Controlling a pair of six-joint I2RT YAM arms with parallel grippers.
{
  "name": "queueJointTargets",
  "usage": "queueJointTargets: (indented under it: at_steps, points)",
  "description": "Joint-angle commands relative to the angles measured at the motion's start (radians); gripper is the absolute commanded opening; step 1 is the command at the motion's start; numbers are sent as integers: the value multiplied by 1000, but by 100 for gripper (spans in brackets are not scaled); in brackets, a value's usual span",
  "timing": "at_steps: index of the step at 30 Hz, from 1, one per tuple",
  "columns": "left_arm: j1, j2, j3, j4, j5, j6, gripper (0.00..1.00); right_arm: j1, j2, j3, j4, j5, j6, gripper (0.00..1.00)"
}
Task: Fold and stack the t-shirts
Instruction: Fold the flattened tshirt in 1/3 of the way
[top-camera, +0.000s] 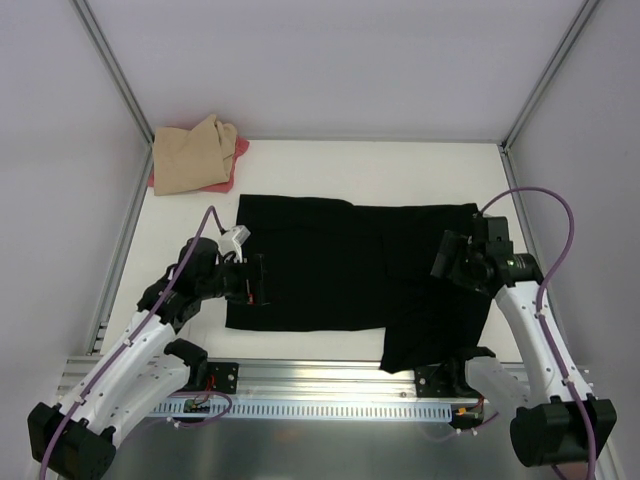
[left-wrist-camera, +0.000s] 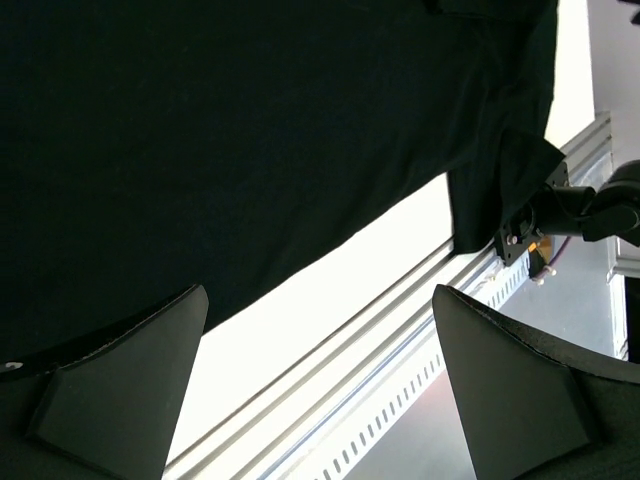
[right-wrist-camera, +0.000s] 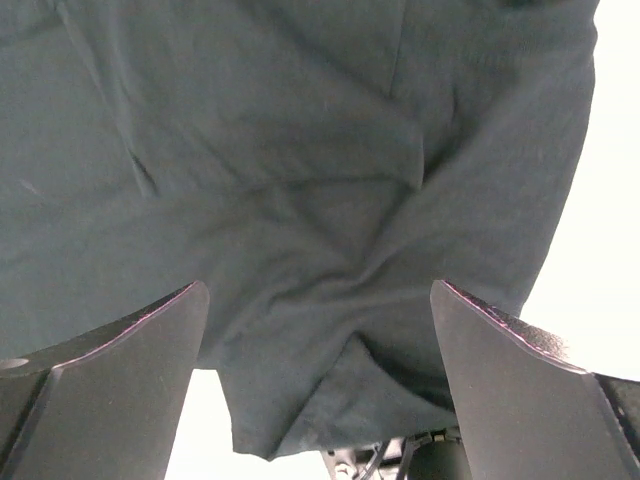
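Observation:
The black t-shirt (top-camera: 350, 265) lies spread on the white table, its right part folded over and hanging past the near edge (top-camera: 425, 345). It fills about half of the left wrist view (left-wrist-camera: 250, 130) and most of the right wrist view (right-wrist-camera: 300, 200). No chest mark shows. My left gripper (top-camera: 260, 280) is open and empty at the shirt's left edge. My right gripper (top-camera: 443, 258) is open and empty above the shirt's right part. The tan shirt (top-camera: 192, 152) lies bunched on the pink-red shirt (top-camera: 238, 150) at the far left corner.
A slotted metal rail (top-camera: 330, 385) runs along the table's near edge, also in the left wrist view (left-wrist-camera: 400, 330). Frame posts (top-camera: 120, 85) stand at the back corners. The right arm's base (top-camera: 450, 378) sits under the hanging cloth.

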Motion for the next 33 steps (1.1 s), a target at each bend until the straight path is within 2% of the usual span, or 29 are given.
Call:
queueJointTargets:
  at_steps: [1,3,6,9,10,14,22,33]
  points:
    - [-7,23,30,-62,-31,-33,99,-5,-65,-32,-30,-51,-15,99]
    - [-7,40,24,-55,-51,-64,99,-5,-69,-38,-20,-69,-11,100]
    - [-5,100,12,5,-77,-91,99,-6,10,-49,57,-135,-11,99]
    - [-5,222,39,56,-81,-108,99,1,189,-17,150,-207,2,99]
    - [-7,306,67,57,-95,-117,99,6,232,-12,169,-233,14,99]
    - [-7,512,112,82,-83,-145,99,41,458,9,212,-237,27,99]
    - [-7,793,173,179,-68,-150,99,58,578,-61,313,-240,54,99]
    - [-7,1097,335,209,-71,-154,99,58,720,81,284,-217,41,100]
